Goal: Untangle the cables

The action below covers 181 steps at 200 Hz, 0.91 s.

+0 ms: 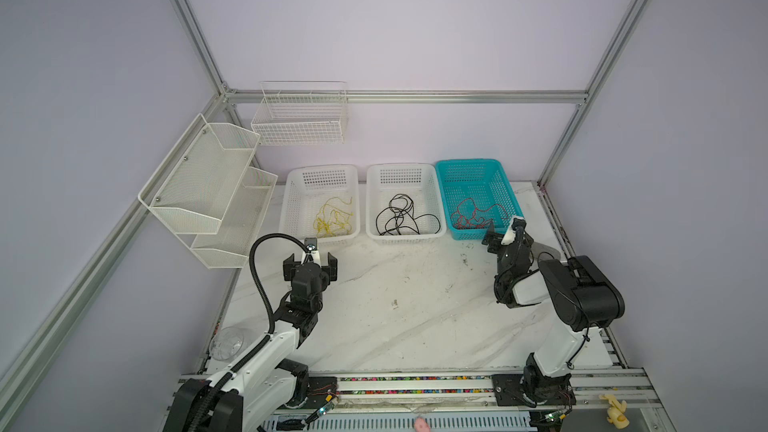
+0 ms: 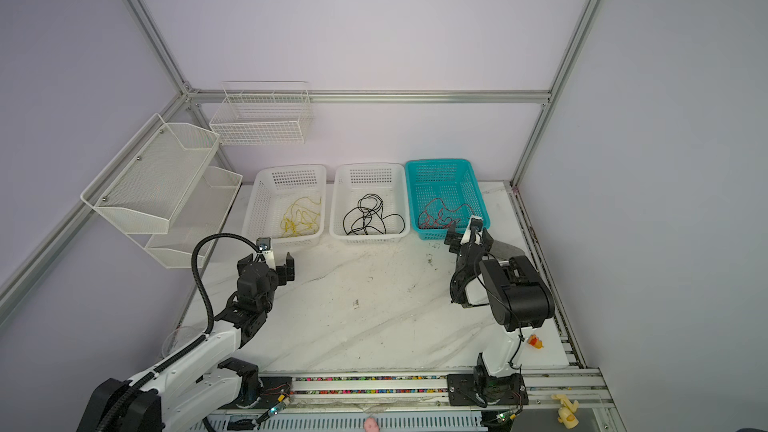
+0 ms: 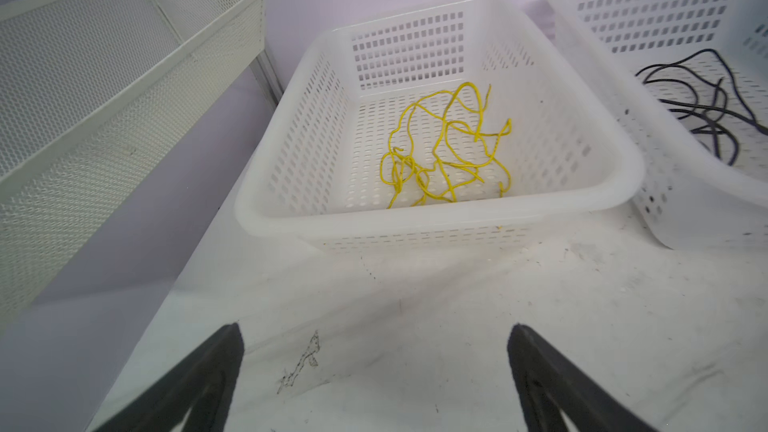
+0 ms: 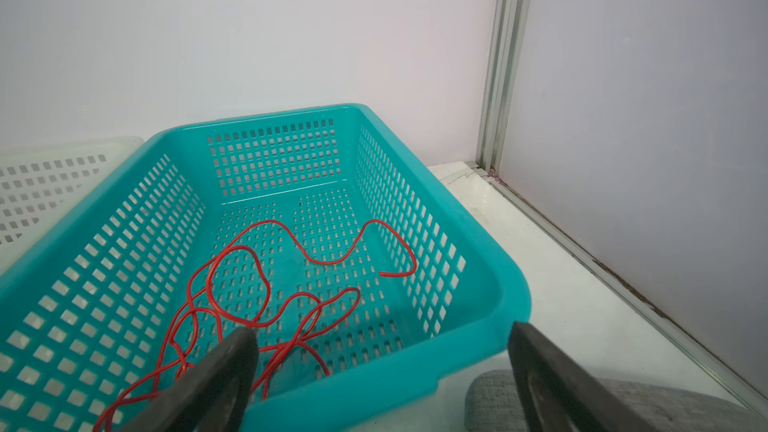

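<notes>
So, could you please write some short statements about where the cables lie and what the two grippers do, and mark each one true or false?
1. The red cables lie in the teal basket. True.
2. The yellow cables lie in the teal basket too. False: they lie in the left white basket.
3. The black cable lies in the middle white basket. True.
4. The left gripper holds a yellow cable. False: it is open and empty, above the table.
5. The right gripper is open. True.
</notes>
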### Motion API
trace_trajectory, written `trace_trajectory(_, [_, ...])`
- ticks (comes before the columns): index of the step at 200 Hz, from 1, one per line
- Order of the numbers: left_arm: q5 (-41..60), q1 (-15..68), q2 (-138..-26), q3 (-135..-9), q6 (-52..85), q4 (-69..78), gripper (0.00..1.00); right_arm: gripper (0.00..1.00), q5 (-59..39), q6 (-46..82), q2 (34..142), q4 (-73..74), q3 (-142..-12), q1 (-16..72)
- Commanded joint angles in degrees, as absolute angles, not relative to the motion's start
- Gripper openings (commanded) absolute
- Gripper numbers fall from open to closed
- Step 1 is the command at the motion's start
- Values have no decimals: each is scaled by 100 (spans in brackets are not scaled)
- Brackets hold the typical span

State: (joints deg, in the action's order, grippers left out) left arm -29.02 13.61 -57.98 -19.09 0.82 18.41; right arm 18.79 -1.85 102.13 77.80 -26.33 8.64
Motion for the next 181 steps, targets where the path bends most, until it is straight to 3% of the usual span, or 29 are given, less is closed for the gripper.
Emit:
trace_trajectory(1, [-2926, 1123, -6172, -2070, 79, 2751, 100, 97, 1863, -230, 10249, 8118, -2575, 838])
trace_trajectory(61, [-2546, 771, -7448, -2271, -72, 3703, 100, 97, 1859, -234, 10248, 8119, -2576, 836])
trace_trajectory(181, [-1810, 323, -8641, -2284, 34, 4829, 100, 97, 1863, -232, 10250, 8121, -2577, 835])
